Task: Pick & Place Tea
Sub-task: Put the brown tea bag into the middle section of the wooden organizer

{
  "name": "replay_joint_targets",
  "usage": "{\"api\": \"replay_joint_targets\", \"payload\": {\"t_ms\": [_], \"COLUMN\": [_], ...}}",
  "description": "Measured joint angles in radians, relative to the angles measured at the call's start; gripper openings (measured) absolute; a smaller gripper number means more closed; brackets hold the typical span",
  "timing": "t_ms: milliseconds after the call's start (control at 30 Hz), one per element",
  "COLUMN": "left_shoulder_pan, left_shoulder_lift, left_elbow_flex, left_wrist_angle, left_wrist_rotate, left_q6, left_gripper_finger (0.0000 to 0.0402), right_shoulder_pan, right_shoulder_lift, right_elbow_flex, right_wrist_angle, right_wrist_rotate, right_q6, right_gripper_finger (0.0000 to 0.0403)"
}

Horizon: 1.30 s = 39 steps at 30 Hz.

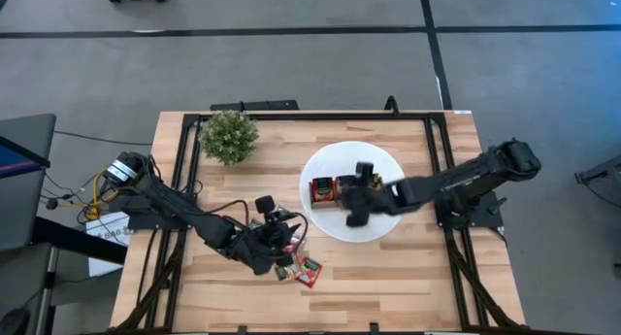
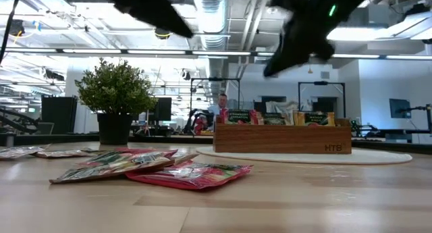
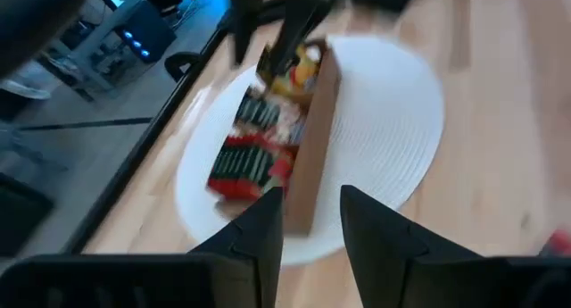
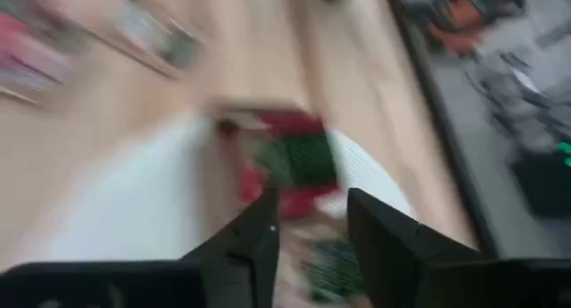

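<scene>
— How far along are you?
— Some tea (image 2: pixel 270 118) already fills the tray (image 2: pixel 282 138) under your right gripper (image 1: pixel 357 193), its fingers apart and empty. More sachets (image 1: pixel 299 269) lie loose beside your left gripper (image 1: pixel 272 240), also parted and empty.

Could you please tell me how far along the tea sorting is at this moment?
Done: several sachets stand in the brown wooden tray on the white round plate. In hand: nothing visibly; the right gripper hovers over the tray with jaws apart, and the left gripper also shows empty, parted jaws. Left: a pile of red and green flat sachets lies on the wooden table.
</scene>
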Motion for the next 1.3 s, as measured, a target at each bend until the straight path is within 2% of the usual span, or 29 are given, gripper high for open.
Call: {"api": "replay_joint_targets", "payload": {"t_ms": [100,233,433,533,633,700,800,933,1133,1300], "left_shoulder_pan": [-0.025,-0.035,-0.053,-0.058,-0.061,-0.062,-0.067,-0.087,-0.162,-0.226], "left_shoulder_lift": [-0.013,-0.01,0.022,0.022,0.021,0.021,0.011,-0.045,-0.192,-0.361], "left_elbow_flex": [0.0,-0.001,-0.025,-0.051,-0.096,-0.127,-0.184,-0.267,-0.327,-0.395], "left_wrist_angle": [-0.127,-0.327,-0.642,-0.776,-0.844,-0.871,-0.877,-0.841,-0.791,-0.671], "left_wrist_rotate": [-0.022,-0.005,0.171,0.267,0.37,0.439,0.512,0.543,0.489,0.51], "left_q6": [-0.07,-0.31,-0.684,-0.856,-0.98,-1.038,-1.08,-1.092,-1.043,-0.995], "left_gripper_finger": [0.0106,0.0106,0.0112,0.0132,0.016,0.0177,0.0195,0.0204,0.0203,0.0202], "right_shoulder_pan": [0.127,0.306,0.529,0.606,0.638,0.642,0.63,0.602,0.573,0.57], "right_shoulder_lift": [0.002,0.008,0.045,0.09,0.145,0.181,0.215,0.222,0.211,0.213], "right_elbow_flex": [0.028,0.021,0.003,-0.008,-0.004,-0.005,-0.005,-0.005,-0.005,-0.005], "right_wrist_angle": [0.02,0.074,0.176,0.222,0.279,0.279,0.284,0.286,0.305,0.311], "right_wrist_rotate": [-0.004,-0.007,0.028,0.109,0.19,0.203,0.19,0.143,0.099,0.095], "right_q6": [0.096,0.239,0.443,0.454,0.448,0.447,0.446,0.447,0.447,0.453], "right_gripper_finger": [0.0099,0.007,0.0051,0.0047,0.0044,0.0043,0.0042,0.0042,0.0042,0.0042]}}
